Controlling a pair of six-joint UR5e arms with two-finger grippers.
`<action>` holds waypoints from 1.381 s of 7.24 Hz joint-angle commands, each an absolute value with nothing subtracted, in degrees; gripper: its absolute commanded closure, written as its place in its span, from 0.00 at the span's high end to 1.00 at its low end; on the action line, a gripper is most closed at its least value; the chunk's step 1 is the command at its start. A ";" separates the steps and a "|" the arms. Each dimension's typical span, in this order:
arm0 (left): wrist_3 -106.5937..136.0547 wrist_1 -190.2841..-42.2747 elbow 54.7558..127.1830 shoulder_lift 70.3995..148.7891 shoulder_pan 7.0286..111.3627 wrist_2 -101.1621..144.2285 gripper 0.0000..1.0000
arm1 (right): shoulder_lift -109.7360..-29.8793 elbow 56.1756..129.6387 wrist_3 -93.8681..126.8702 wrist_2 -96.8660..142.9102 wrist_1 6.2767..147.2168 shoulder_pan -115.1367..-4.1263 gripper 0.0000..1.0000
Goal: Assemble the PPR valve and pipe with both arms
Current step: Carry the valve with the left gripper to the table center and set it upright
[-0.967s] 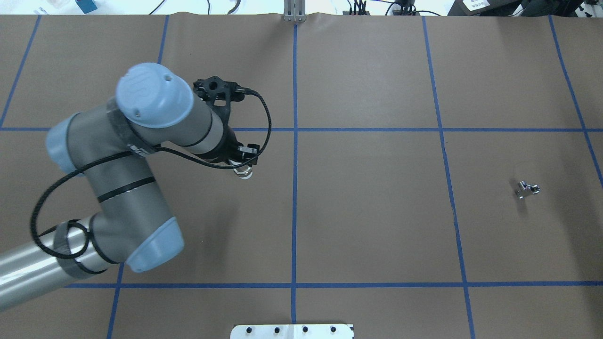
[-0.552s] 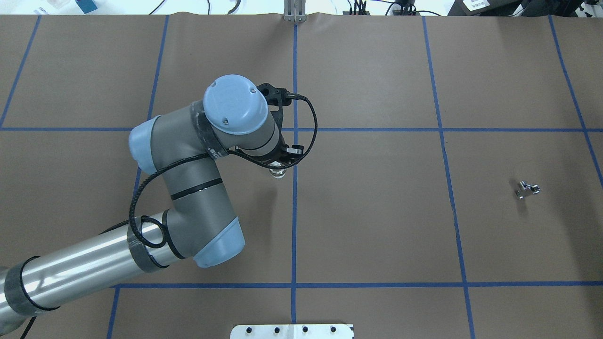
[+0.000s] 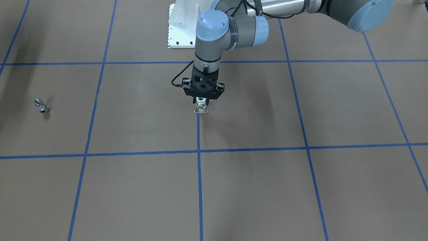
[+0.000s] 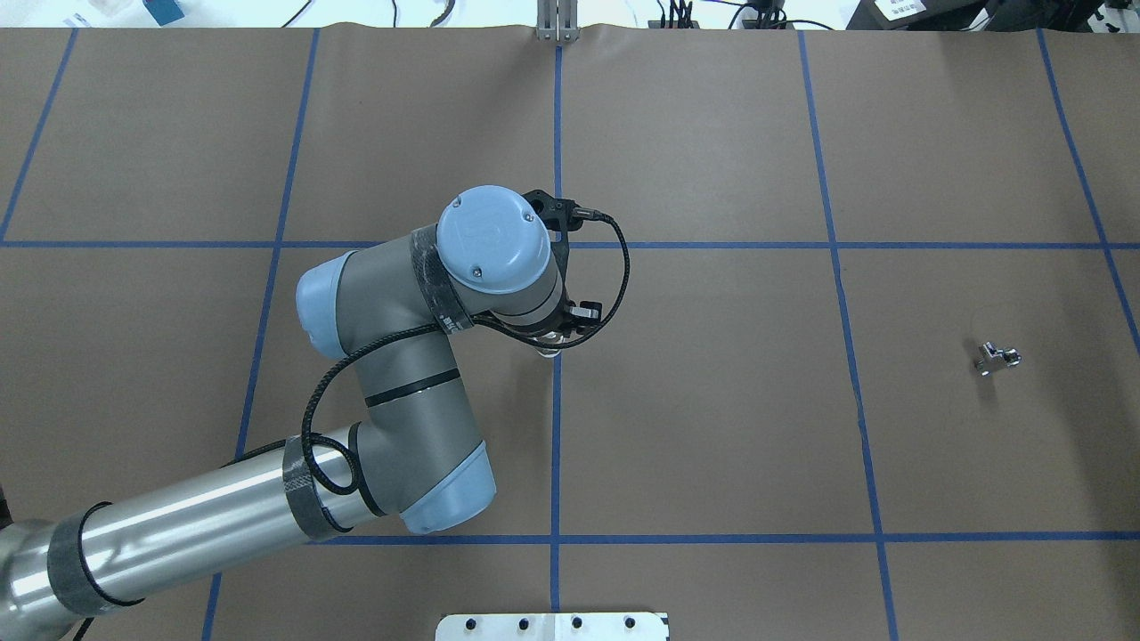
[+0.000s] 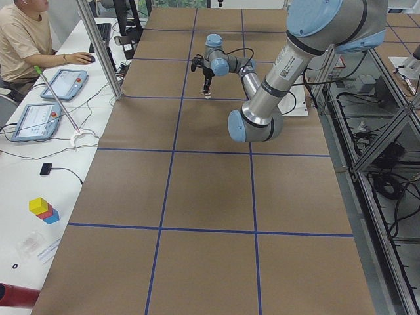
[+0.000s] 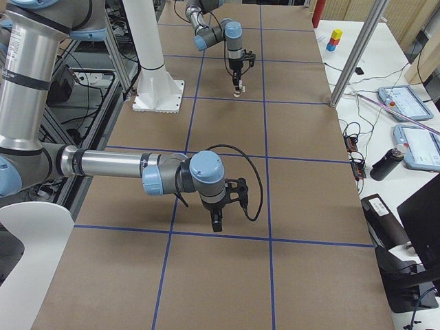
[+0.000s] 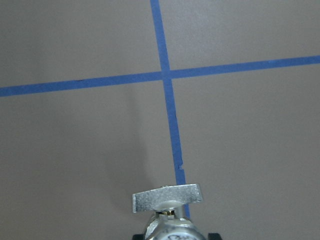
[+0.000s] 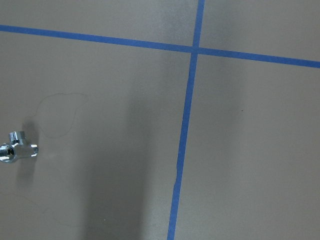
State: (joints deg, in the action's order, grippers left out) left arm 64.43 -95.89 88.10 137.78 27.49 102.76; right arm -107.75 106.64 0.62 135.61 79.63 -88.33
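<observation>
My left gripper (image 3: pixel 201 99) is shut on the PPR valve (image 3: pixel 201 107), which hangs below it with the flat silvery tab out to the side, over the central blue tape line. The valve peeks out under the wrist in the overhead view (image 4: pixel 550 346), and its tab shows in the left wrist view (image 7: pixel 167 197). The pipe (image 4: pixel 997 357), a small chrome bent fitting, lies alone on the table far on my right side; it also shows in the front view (image 3: pixel 41 105) and the right wrist view (image 8: pixel 17 147). My right gripper (image 6: pixel 216 223) shows only in the exterior right view; I cannot tell its state.
Brown paper with a blue tape grid (image 4: pixel 557 401) covers the table. The white pedestal base (image 3: pixel 180 26) stands at the robot's edge. An operator (image 5: pixel 20 39) sits at a side desk beyond an aluminium post (image 5: pixel 98 49).
My left arm has swung to the right with the valve in its gripper, from the left half of the table to the central blue line. The pipe has not moved.
</observation>
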 commanded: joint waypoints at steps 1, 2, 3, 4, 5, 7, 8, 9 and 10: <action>64.42 -97.12 86.40 138.08 26.90 101.95 0.00 | -107.75 106.61 0.62 135.62 79.63 -88.33 1.00; 64.34 -97.21 86.22 138.16 26.89 101.95 0.16 | -107.75 106.61 0.62 135.62 79.63 -88.33 1.00; 64.25 -97.47 86.22 138.16 26.81 101.95 0.37 | -107.75 106.61 0.62 135.62 79.63 -88.33 1.00; 64.25 -97.73 86.22 138.16 26.46 101.95 0.58 | -107.75 106.61 0.62 135.62 79.63 -88.33 1.00; 64.07 -99.04 86.13 137.90 26.02 101.52 0.92 | -107.75 106.61 0.62 135.53 79.63 -88.33 1.00; 63.90 -99.58 86.22 137.90 25.49 99.93 0.99 | -107.75 106.61 0.62 135.62 79.63 -88.33 1.00; 63.72 -99.32 87.70 137.81 25.58 100.02 1.00 | -107.67 106.70 0.70 135.62 79.63 -88.33 1.00; 63.72 -98.71 89.80 137.64 25.92 100.11 1.00 | -107.75 106.79 0.62 135.62 79.63 -88.33 1.00; 63.72 -96.96 93.48 136.77 27.41 100.37 1.00 | -107.41 106.79 0.70 135.70 79.63 -88.33 1.00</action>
State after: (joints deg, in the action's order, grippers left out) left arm 63.75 -98.50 89.86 137.49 26.17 100.15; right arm -107.64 106.74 0.65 135.63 79.63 -88.33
